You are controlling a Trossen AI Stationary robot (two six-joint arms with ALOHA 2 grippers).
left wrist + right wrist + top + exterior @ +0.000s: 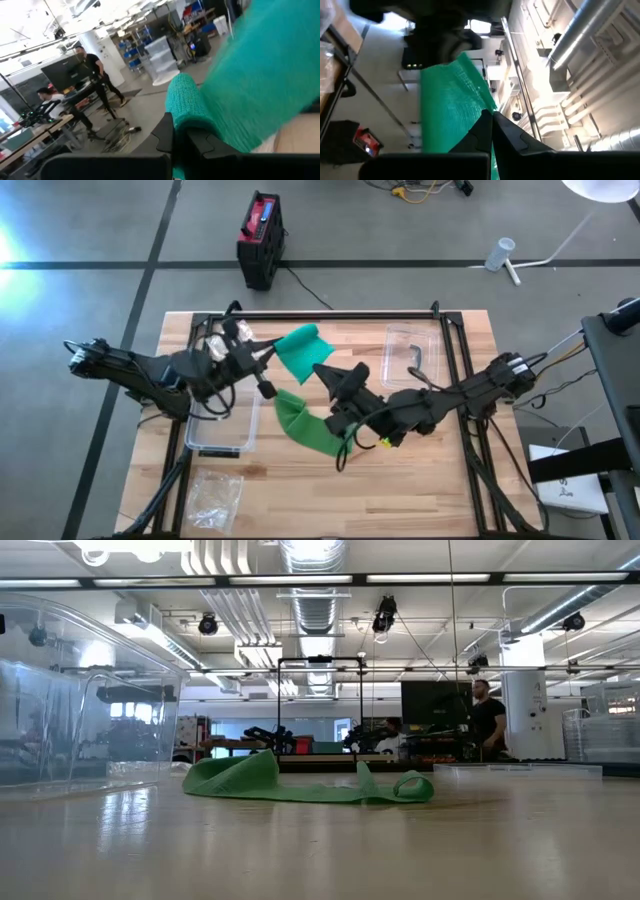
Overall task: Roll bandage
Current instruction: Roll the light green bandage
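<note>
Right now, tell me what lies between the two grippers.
In the high view, only the green bandage spans from the left gripper to the right gripper; both are shut on it.

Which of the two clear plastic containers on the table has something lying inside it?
The clear container on the right arm's side has a dark object lying in it. The container by the left arm shows nothing inside.

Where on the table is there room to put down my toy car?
Bare wood along the near edge, right of the crumpled plastic bag. The middle is crowded: green bandage, both arms, and clear bins either side.
</note>
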